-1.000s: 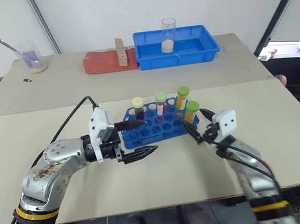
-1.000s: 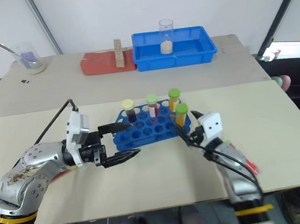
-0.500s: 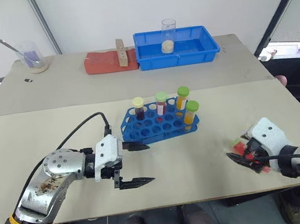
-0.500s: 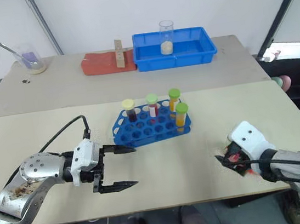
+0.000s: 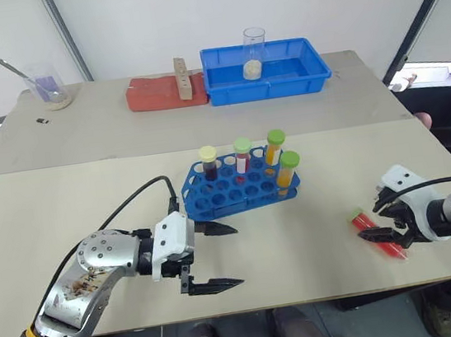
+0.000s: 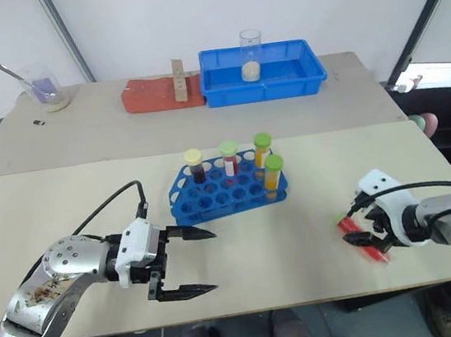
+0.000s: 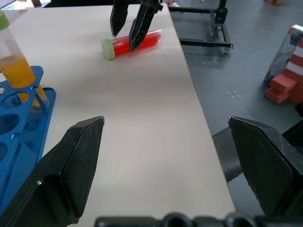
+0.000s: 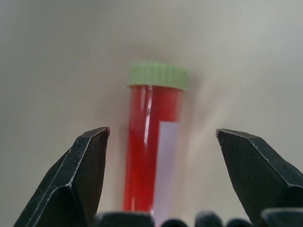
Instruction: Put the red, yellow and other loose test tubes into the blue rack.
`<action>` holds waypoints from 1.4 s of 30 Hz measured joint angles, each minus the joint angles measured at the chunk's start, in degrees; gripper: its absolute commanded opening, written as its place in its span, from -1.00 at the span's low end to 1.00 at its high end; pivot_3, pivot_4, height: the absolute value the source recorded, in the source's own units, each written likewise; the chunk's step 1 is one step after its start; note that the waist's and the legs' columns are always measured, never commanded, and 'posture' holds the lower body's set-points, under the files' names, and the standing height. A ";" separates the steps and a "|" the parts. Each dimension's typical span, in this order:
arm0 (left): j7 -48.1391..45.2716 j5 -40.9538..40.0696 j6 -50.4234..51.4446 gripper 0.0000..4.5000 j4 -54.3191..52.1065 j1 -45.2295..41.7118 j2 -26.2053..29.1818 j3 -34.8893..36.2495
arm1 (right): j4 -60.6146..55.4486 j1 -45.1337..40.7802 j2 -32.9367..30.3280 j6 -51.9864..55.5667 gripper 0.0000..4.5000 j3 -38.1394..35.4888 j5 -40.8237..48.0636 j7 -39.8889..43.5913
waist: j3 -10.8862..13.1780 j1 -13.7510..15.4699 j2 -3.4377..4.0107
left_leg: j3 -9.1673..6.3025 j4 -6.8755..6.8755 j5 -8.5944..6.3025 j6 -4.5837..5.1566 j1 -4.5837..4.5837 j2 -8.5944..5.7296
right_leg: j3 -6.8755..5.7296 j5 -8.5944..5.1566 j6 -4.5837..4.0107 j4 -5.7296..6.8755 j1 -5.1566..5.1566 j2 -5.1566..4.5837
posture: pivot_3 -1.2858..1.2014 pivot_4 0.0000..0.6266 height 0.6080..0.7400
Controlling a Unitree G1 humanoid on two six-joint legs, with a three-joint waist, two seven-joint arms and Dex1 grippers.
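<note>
A: Head view? Tubes?
B: Rack [image 5: 240, 186] mid-table with four tubes upright. Red tube [image 5: 376, 234] flat near the right edge, under the right gripper [image 5: 388, 222], jaws spread. Left gripper [image 5: 220, 256] near the front edge, jaws wide.
A: Left wrist?
B: Red tube beyond the rack's corner.
A: Right wrist?
B: Red tube between spread fingers [image 8: 78, 175], untouched.

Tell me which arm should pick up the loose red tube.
Right. The right gripper hangs open directly over the red tube lying on the table, fingers either side. The left gripper is by the blue rack.
</note>
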 measured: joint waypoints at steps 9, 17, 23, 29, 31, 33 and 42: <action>1.16 0.04 0.22 1.00 -0.11 -1.16 -2.30 -1.24 | 4.81 -9.60 -1.46 5.42 0.39 10.58 0.31 2.67 | 0.00 0.52 0.00 | -0.01 0.03 0.00 0.01 -0.09 -0.02 | 0.01 0.03 0.07 -0.02 -0.02 -0.01 | 0.03 -0.52 1.00; 1.57 0.26 0.01 1.00 0.14 -1.24 -3.36 -2.15 | 4.81 -10.81 -2.38 5.49 -0.55 12.94 -0.09 2.82 | 0.00 0.70 0.00 | 0.00 0.04 0.00 0.01 -0.04 -0.01 | 0.01 0.03 0.08 0.00 -0.02 0.00 | 0.03 -0.52 1.00; 0.82 -0.14 -1.56 1.00 2.24 -0.46 -3.25 -0.02 | -2.81 -8.80 -2.72 -3.15 -0.55 10.90 1.03 6.39 | 0.00 0.57 0.03 | 0.01 0.01 0.00 0.01 -0.03 0.03 | 0.00 0.02 0.08 0.01 -0.06 0.02 | 0.03 -0.52 1.00; 1.95 -2.36 -1.77 1.00 5.11 1.07 -3.27 6.88 | -11.53 -9.21 18.74 -10.88 -0.55 0.06 9.95 2.16 | 0.01 0.60 -0.02 | -0.13 0.05 0.00 0.01 -0.06 0.09 | -0.04 0.16 0.30 0.08 -0.04 0.17 | 0.03 -0.52 1.00; 3.41 -2.76 -1.30 1.00 6.06 0.98 -3.22 9.70 | -12.26 -9.16 26.49 -17.29 -0.55 0.42 9.11 -1.21 | 0.01 0.61 -0.01 | -0.11 0.06 0.00 0.01 -0.06 0.09 | -0.03 0.17 0.31 0.07 -0.04 0.15 | 0.03 -0.52 1.00; 4.32 -3.15 -0.59 1.00 6.63 0.95 -2.91 11.20 | -11.80 -9.26 31.16 -22.38 -0.55 1.95 6.91 -4.27 | 0.01 0.77 -0.01 | -0.11 0.07 0.00 0.01 -0.10 0.06 | -0.04 0.17 0.30 0.04 -0.03 0.11 | 0.03 -0.52 1.00; 4.73 -4.23 2.80 1.00 7.01 0.31 -0.60 12.14 | 0.36 -8.23 48.03 -45.95 -0.55 9.14 -7.55 -15.61 | 0.00 0.70 -0.02 | -0.05 0.02 0.00 0.01 -0.09 0.07 | -0.04 0.19 0.21 0.07 -0.07 0.09 | 0.03 -0.52 1.00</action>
